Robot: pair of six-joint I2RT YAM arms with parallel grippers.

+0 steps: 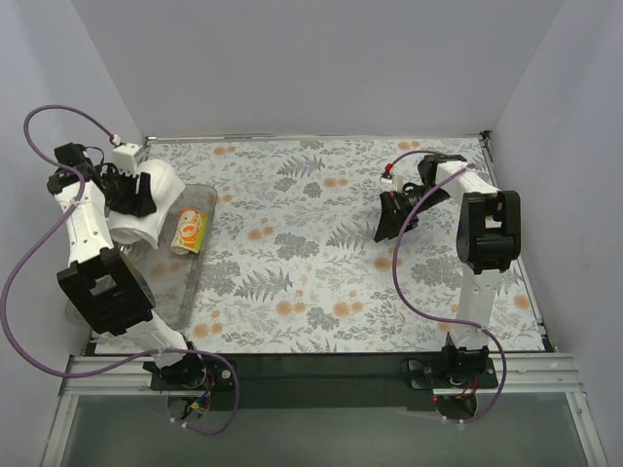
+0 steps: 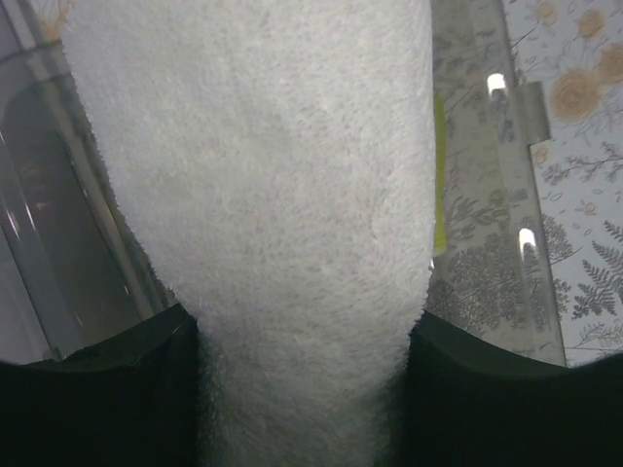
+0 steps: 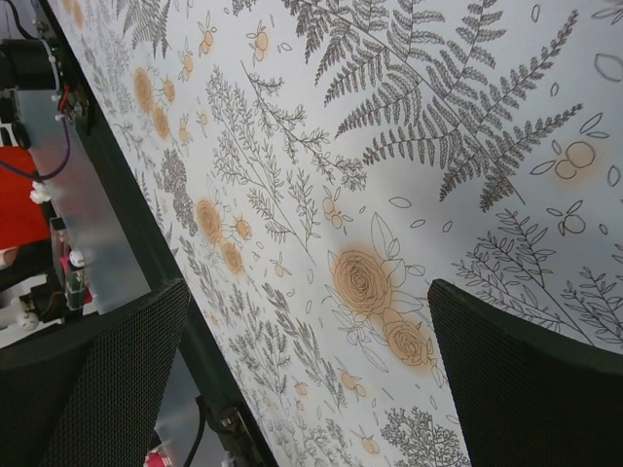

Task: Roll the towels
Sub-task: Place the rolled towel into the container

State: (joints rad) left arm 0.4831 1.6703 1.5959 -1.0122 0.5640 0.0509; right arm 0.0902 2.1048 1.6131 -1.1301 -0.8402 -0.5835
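While the right arm hangs over the right half of the table (image 1: pixel 311 263), the left arm reaches across the far end of a clear tray (image 1: pixel 177 284) that sits at the table's left edge. The left fingers (image 1: pixel 136 197) pinch the large white towel (image 1: pixel 148 212), which is bunched into a thick, loosely rolled bundle over the far left part of the tray. In the left wrist view the towel (image 2: pixel 273 195) fills most of the picture, its fluffy pile squeezed narrower where it passes between the two dark fingers (image 2: pixel 107 399). The tray's clear walls (image 2: pixel 58 272) show on either side of it. Whether the bundle touches the tray floor I cannot tell.

Just beside the white towel, to its right and also inside the tray, lies the small printed cloth (image 1: pixel 189 232). It is rolled into a short tube with orange and green marks on it, its length running toward the back wall.

The right fingers (image 1: pixel 391 222) are spread wide, well apart from both towels. In the right wrist view these fingers (image 3: pixel 531 379) frame only the fern and orange-flower pattern of the table cover (image 3: pixel 389 195), with nothing between them.
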